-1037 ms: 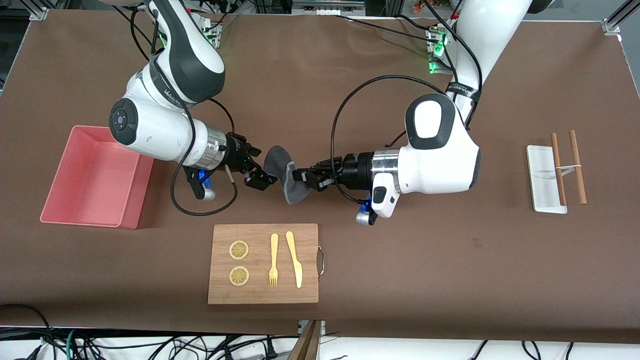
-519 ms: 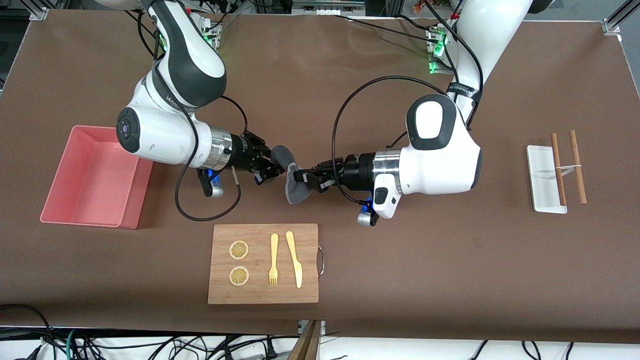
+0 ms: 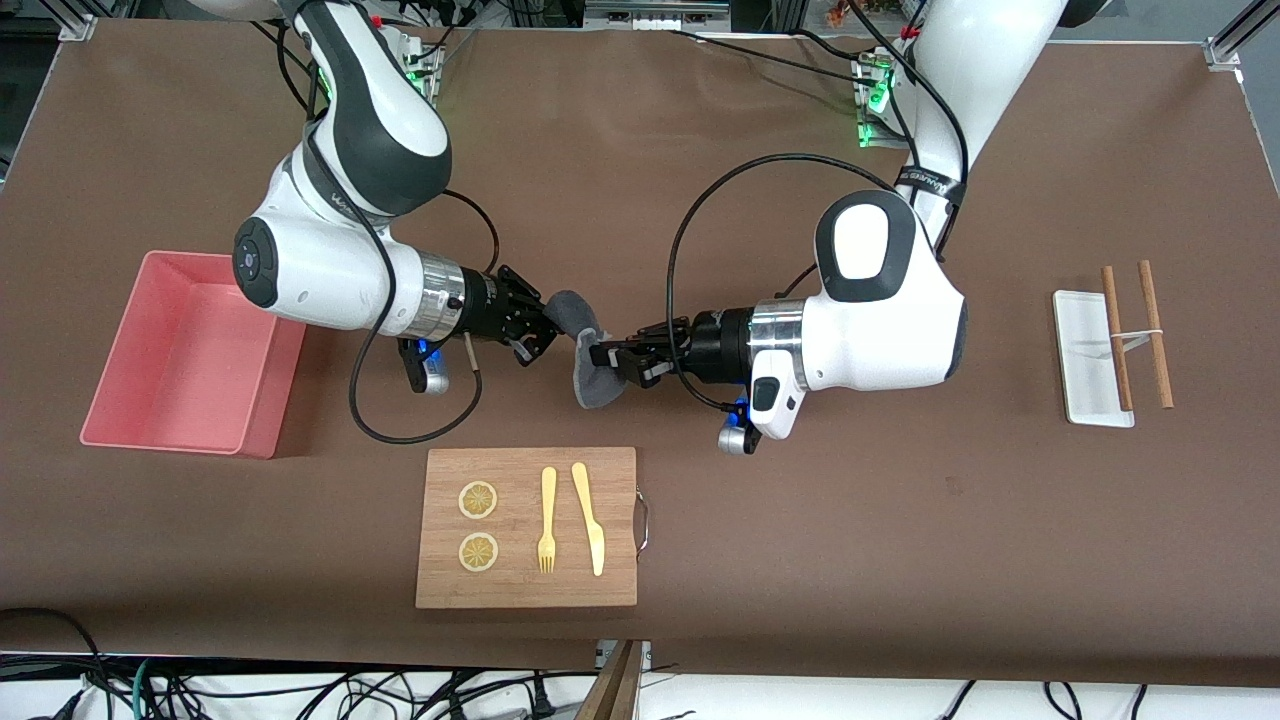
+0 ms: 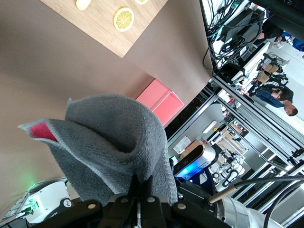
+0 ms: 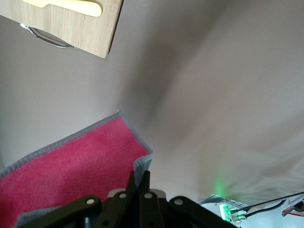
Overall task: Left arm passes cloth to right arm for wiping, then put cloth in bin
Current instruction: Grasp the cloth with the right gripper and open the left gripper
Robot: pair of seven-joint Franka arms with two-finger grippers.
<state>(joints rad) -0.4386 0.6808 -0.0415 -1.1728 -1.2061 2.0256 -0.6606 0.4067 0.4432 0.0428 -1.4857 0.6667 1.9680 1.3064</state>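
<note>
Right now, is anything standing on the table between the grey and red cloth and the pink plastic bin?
No object does. The grey and red cloth hangs between both shut grippers; only the right arm itself reaches over the stretch toward the pink plastic bin.

open table between wooden board [image 3: 526, 527] and bin [image 3: 185, 355], nothing between

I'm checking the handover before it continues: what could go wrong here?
Both the left gripper and right gripper are shut on the cloth, so pulling apart now could stretch it or tug it loose. The right gripper pinches only an edge, so it may slip.
</note>
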